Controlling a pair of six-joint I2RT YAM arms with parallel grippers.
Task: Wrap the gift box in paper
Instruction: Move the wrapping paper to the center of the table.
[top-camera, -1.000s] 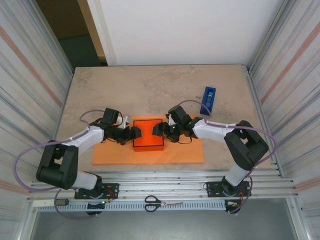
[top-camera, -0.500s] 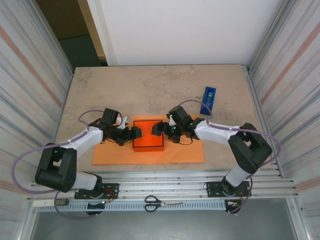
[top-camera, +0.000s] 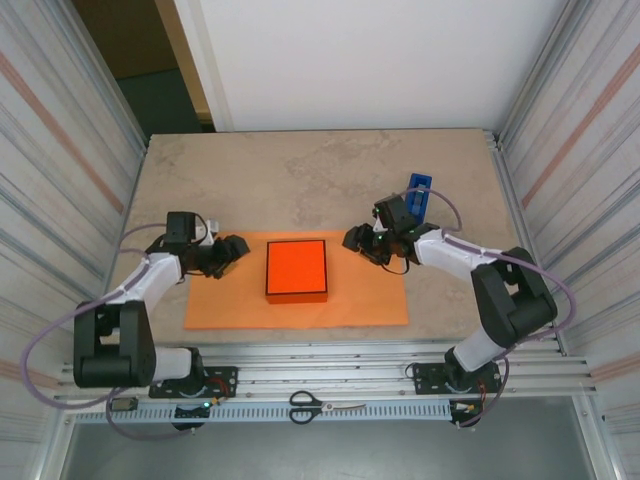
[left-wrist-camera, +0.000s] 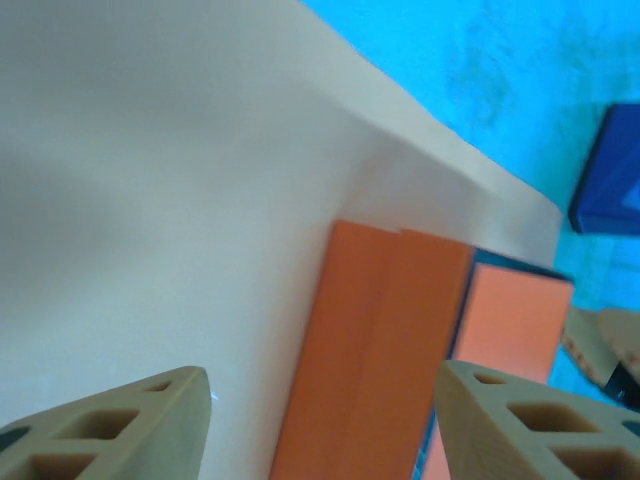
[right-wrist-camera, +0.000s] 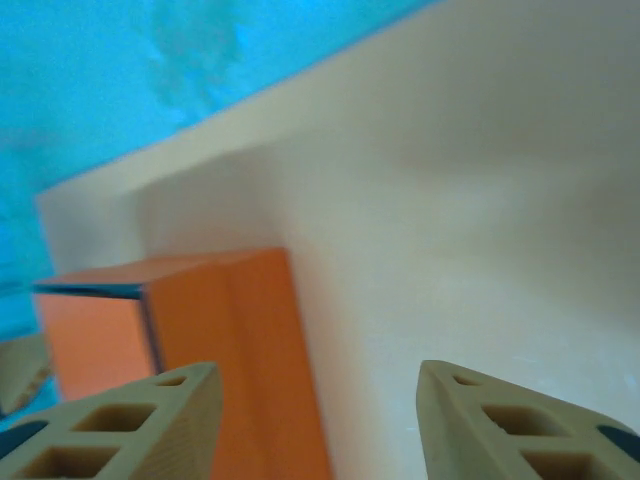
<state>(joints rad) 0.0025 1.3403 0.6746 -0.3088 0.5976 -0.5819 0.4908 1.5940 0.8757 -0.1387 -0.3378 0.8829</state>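
We have the small red-orange square gift box (top-camera: 297, 268) centred on the flat orange paper sheet (top-camera: 365, 300), no fold made yet, our left gripper (top-camera: 232, 249) and right gripper (top-camera: 352, 238) spread and empty.

The table (top-camera: 300, 180) has a pale, mottled stone-look top. The paper (top-camera: 370, 300), a large orange sheet, lies flat on its near half, with its long side along the near edge. A blue tape dispenser (top-camera: 420, 184) sits on the bare top near the sheet's far right corner.
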